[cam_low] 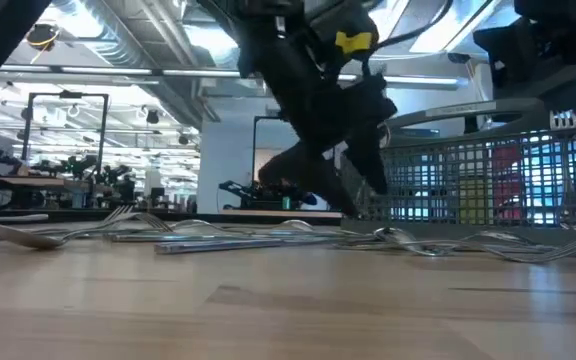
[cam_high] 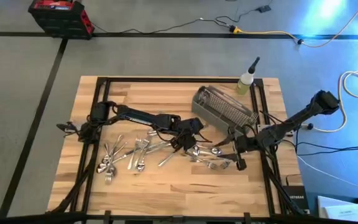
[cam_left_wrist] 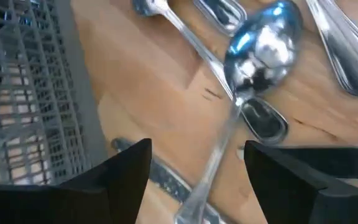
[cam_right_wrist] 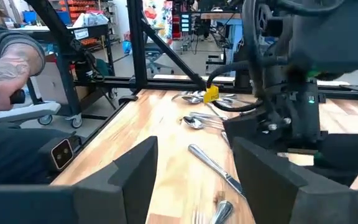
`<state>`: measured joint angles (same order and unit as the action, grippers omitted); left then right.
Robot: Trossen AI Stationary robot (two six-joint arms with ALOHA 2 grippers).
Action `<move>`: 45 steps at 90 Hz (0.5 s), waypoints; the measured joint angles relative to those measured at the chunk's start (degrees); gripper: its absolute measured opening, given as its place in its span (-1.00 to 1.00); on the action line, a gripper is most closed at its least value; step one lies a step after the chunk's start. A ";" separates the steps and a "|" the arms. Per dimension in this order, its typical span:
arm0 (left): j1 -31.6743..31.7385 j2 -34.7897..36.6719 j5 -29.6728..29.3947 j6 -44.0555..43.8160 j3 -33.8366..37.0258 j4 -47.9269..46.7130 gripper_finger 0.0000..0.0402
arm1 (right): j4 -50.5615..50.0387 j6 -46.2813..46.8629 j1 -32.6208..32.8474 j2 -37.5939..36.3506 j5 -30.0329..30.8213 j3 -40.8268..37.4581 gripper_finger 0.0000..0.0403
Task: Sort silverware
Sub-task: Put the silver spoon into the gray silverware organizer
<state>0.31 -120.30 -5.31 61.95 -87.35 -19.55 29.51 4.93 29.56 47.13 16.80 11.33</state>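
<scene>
Wood table (cam_high: 166, 186), center: silverware (cam_high: 135, 152) scattered flat, long axes mixed, mostly diagonal. Left gripper (cam_high: 182, 142) low over pile, fingers apart, spoon (cam_left_wrist: 260, 50) handle between them, bowl pointing away, not clamped. Right gripper (cam_high: 225, 144) adjacent, open, empty. Mesh basket (cam_high: 224, 107) behind.

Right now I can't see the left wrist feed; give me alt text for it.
The left gripper hangs open over a spoon whose handle runs down between its fingers. More silverware lies on the wooden table, and the mesh basket stands alongside.
</scene>
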 joint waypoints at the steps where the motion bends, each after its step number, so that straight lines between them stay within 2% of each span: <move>1: 0.04 -0.12 0.13 0.00 -0.07 0.00 0.21 | -0.02 0.00 -0.01 0.00 0.00 0.00 -0.04; 29: 0.56 -6.17 1.95 1.09 -5.57 -0.09 0.21 | -1.59 0.95 0.00 -0.02 0.00 0.01 -0.04; 45: 1.25 -8.30 2.52 1.71 -8.36 -3.22 0.21 | -1.75 1.39 0.00 -0.02 0.00 0.02 -0.04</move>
<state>1.56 -128.59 -2.79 63.66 -95.71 -22.77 27.76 6.32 29.56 47.11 16.80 11.35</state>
